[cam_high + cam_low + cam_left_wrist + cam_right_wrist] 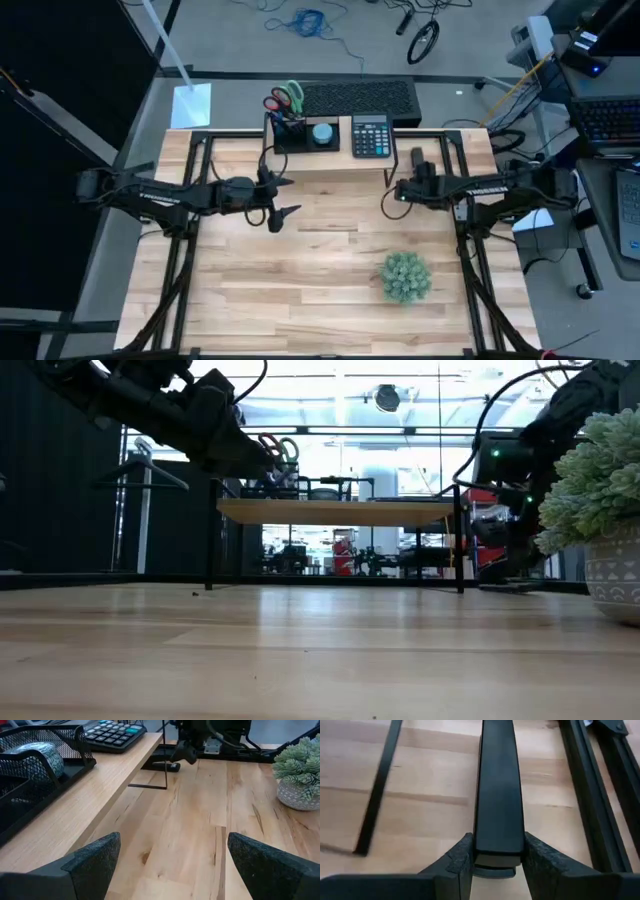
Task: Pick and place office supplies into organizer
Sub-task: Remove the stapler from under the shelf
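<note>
Pinched a black bar near its end with the right gripper, at one o'clock on the bench. Looked stiff, smooth, light, maybe slippery. Held the left gripper spread wide at ten o'clock.

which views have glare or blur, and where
Low view: bright backlight behind the riser, left arm in silhouette, near table and plant soft. Right wrist view: a riser leg is smeared, while the dark bar in the right hand is sharp. High view: even light.
</note>
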